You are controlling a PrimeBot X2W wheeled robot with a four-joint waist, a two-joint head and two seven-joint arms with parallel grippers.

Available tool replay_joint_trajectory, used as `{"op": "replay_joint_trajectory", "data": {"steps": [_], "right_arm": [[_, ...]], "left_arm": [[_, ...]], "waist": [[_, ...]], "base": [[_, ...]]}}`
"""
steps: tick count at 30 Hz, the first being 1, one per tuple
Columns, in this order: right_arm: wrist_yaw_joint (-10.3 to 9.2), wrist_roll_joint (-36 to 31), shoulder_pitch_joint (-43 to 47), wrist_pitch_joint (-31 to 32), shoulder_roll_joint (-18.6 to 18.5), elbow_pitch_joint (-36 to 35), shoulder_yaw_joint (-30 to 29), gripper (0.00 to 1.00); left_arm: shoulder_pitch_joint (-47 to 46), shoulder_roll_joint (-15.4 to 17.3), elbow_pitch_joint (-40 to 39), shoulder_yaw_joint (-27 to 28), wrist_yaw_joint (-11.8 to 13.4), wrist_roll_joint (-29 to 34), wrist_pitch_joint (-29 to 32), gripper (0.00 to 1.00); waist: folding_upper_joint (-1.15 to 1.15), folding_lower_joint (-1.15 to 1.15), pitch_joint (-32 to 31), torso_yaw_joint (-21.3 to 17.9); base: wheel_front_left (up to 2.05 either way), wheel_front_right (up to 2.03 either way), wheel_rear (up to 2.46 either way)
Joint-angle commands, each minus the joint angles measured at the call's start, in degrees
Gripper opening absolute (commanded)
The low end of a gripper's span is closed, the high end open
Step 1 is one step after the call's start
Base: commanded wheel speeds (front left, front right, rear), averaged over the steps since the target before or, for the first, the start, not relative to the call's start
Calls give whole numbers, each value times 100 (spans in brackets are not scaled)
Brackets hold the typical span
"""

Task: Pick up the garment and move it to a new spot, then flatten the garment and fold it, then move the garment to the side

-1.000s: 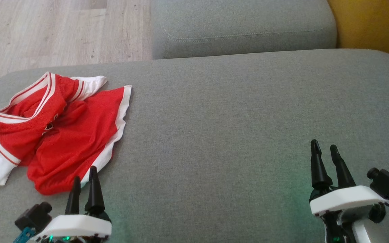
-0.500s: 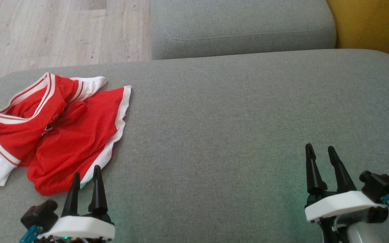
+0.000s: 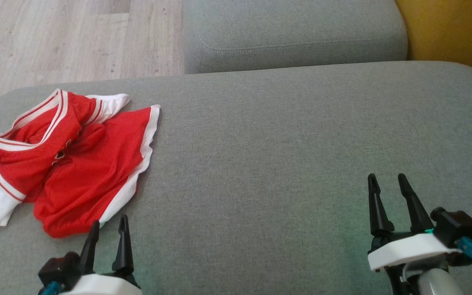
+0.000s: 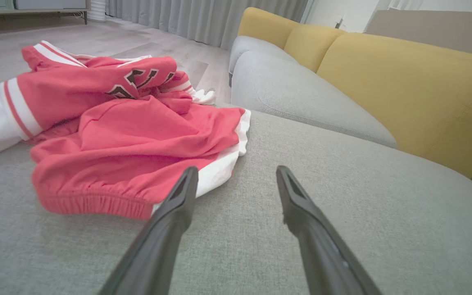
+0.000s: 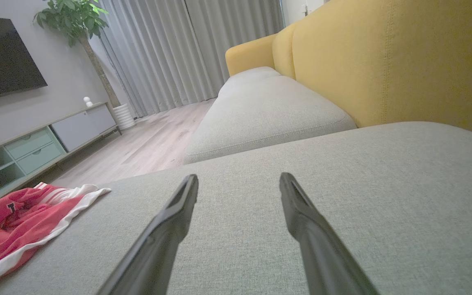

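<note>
Head view: the red-and-white garment (image 3: 68, 164) lies crumpled at the left end of the grey sofa cushion (image 3: 281, 143), just ahead of my left gripper (image 3: 110, 221), open and empty; my right gripper (image 3: 386, 178), also open, hovers well apart over the cushion. Left wrist view: the garment's white hem lies just by one fingertip; right wrist view: the garment sits far left, my fingers parted.

Your wide grey fabric sofa seat (image 3: 281, 135) carries one crumpled red-and-white fabric garment (image 3: 80, 164), lying at its left edge.
</note>
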Motion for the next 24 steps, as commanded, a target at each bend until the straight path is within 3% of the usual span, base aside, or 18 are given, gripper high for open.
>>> {"op": "replay_joint_trajectory", "data": {"steps": [1,24], "right_arm": [[38,-174,-122,-100,-41,-216,116,100],[45,-1071,-70,-469,-50,50,250,100]], "left_arm": [[-152,118,-146,138,-26,161,-103,100],[-69,121,21,463,-9,1464,-475,100]], "waist": [[0,0,-4,3],[0,0,-18,-3]], "base": [[0,0,0],[0,0,0]]}}
